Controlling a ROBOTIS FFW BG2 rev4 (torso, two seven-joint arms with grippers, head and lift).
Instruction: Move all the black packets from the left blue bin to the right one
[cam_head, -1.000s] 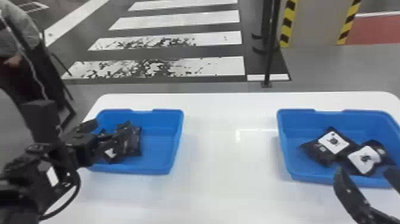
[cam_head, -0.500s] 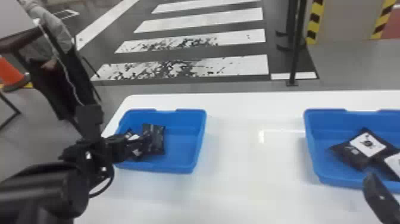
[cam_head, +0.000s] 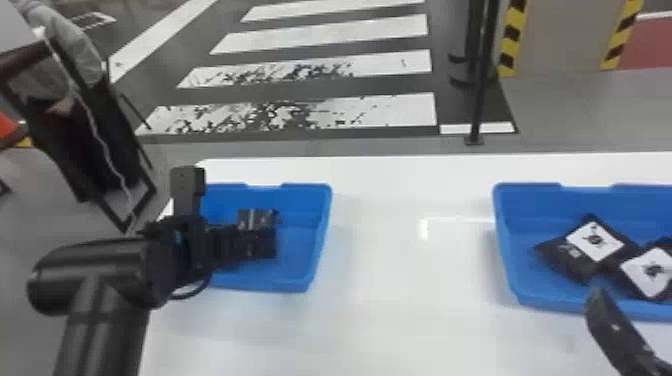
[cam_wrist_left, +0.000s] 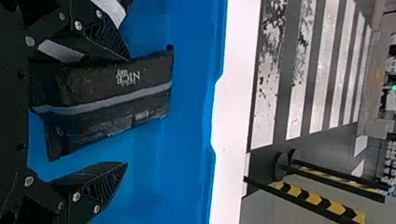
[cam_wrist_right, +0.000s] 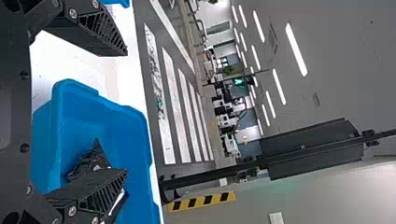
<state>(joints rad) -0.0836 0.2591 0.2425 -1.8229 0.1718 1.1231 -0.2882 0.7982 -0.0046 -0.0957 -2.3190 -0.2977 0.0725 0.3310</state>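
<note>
While left gripper (cam_head: 222, 244) sits wide around a black packet (cam_wrist_left: 100, 98) in left blue bin (cam_head: 300, 250), right gripper (cam_head: 612, 322) is wide near right bin (cam_head: 530, 215).

Bins: 2, blue, L bin (cam_head: 319, 235) + R bin (cam_head: 506, 245). Blk packets: R bin 2 vis. (cam_head: 565, 257); L bin at least 2, i.e. 1 in full view (cam_wrist_left: 102, 88) + 1 partly hidden (cam_wrist_left: 113, 6), exact no. unclear. White labels (cam_head: 597, 241) in R bin: 2. Grippers: 2, L gripper (cam_head: 212, 245) + R gripper (cam_head: 615, 327), w/ 2 fingers ea. in wrist views. Table (cam_head: 400, 310): 1. Crosswalk bars (cam_head: 310, 114), head view: 4. Yel/blk striped edges (cam_head: 511, 42), head view: 2.
</note>
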